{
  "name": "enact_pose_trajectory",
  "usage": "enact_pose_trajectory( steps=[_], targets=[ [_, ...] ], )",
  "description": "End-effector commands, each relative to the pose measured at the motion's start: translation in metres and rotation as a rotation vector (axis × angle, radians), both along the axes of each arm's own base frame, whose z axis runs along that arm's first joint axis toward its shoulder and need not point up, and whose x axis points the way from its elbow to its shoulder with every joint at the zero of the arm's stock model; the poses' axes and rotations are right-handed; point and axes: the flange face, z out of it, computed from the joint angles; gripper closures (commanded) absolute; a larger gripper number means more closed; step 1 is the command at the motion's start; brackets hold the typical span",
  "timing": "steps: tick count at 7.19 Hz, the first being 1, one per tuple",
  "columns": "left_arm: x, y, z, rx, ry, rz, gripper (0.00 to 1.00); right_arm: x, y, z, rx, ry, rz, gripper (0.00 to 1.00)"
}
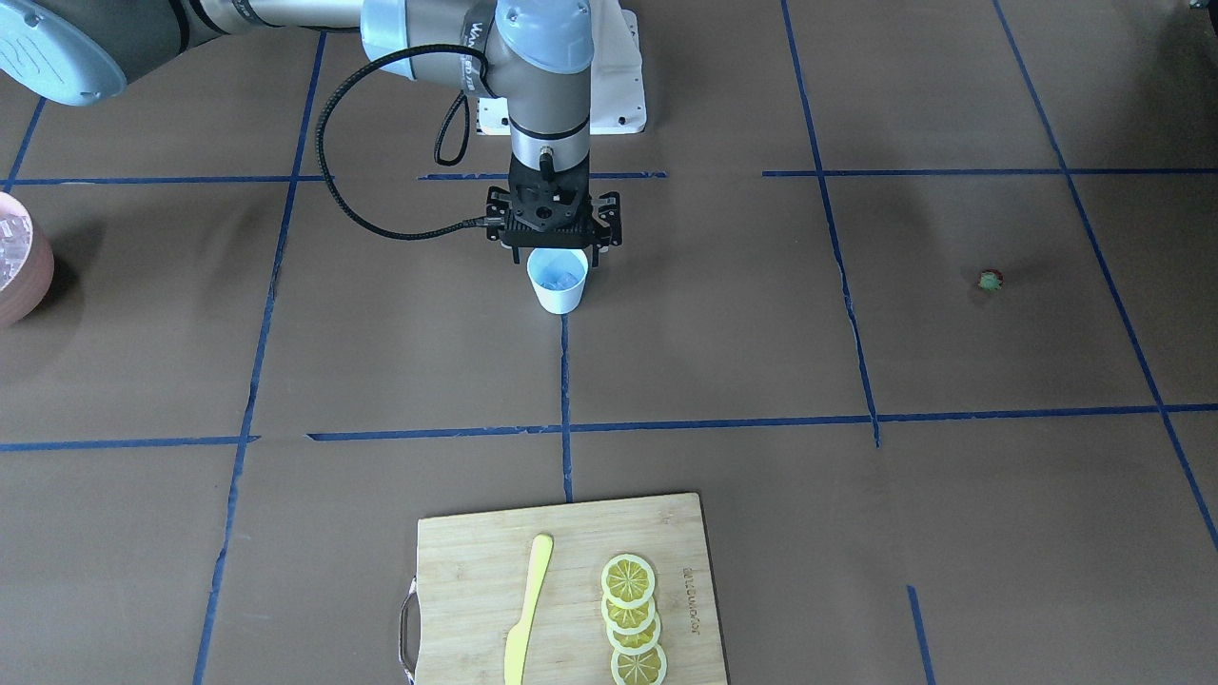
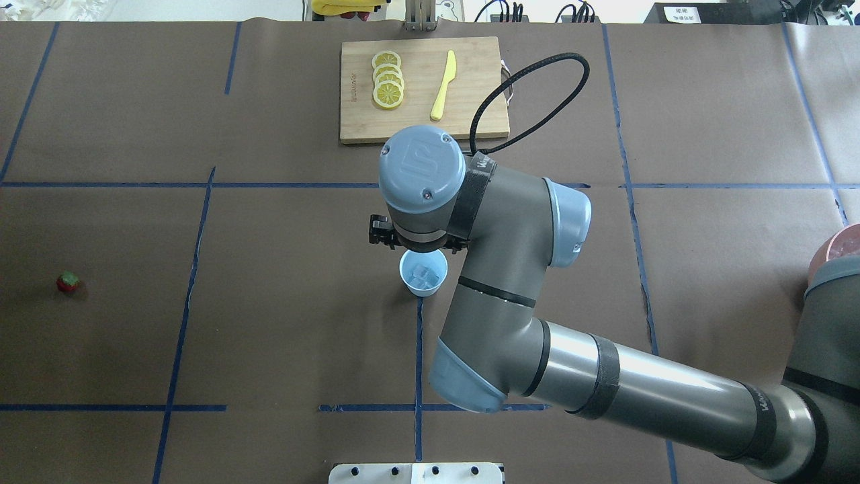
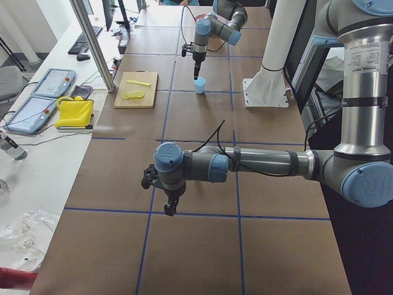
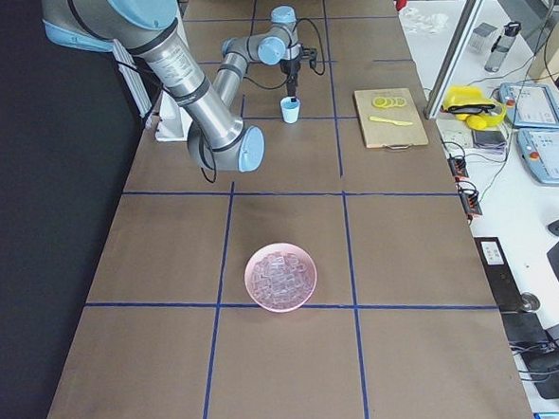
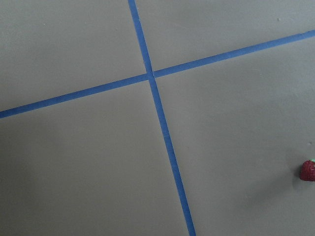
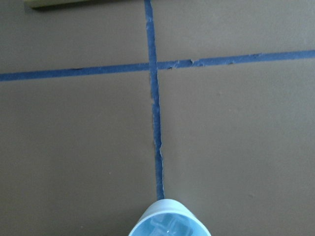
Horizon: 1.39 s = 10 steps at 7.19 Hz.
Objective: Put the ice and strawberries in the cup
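Note:
The pale blue cup (image 1: 559,281) stands mid-table with ice cubes (image 2: 424,274) inside; it also shows in the right wrist view (image 6: 170,221). My right gripper (image 1: 557,255) hangs straight down over the cup's far rim. Its dark fingertips (image 1: 514,255) show apart on either side of the rim, and it holds nothing. More ice fills the pink bowl (image 4: 281,277). The strawberry (image 2: 67,282) lies alone far to my left, and shows at the right edge of the left wrist view (image 5: 308,170). My left gripper (image 3: 171,209) hovers over the table; I cannot tell whether it is open or shut.
A bamboo cutting board (image 2: 470,121) with lemon slices (image 2: 388,79) and a yellow knife (image 2: 443,84) lies at the table's far side. Blue tape lines (image 2: 195,269) cross the brown table cover. The right arm's wrist (image 2: 510,282) looms over the middle.

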Motion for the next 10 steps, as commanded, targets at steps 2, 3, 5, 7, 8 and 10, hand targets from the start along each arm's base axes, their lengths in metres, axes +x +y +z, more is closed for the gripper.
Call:
enact_pose_trajectory(
  steps=[2,3,5,7,8,10],
  targets=[
    [-0.001,-0.004,-0.017,0.029,-0.008,-0.008,0.00,0.105,-0.099,0.026,0.012,0.025,-0.100,0.00],
    [0.000,-0.010,-0.025,0.051,-0.001,-0.006,0.00,0.153,-0.128,0.061,0.029,0.039,-0.133,0.01],
    [0.000,-0.019,-0.038,0.146,-0.002,-0.007,0.00,0.284,-0.162,0.151,0.131,0.086,-0.225,0.00],
    [0.000,-0.024,-0.045,0.220,0.002,-0.010,0.00,0.408,-0.176,0.238,0.207,0.109,-0.334,0.01],
    [0.003,-0.035,-0.056,0.243,0.009,-0.003,0.00,0.465,-0.171,0.283,0.237,0.140,-0.380,0.01],
    [0.005,-0.036,-0.062,0.274,0.012,0.004,0.00,0.559,-0.123,0.381,0.256,0.102,-0.463,0.01]
  ],
)
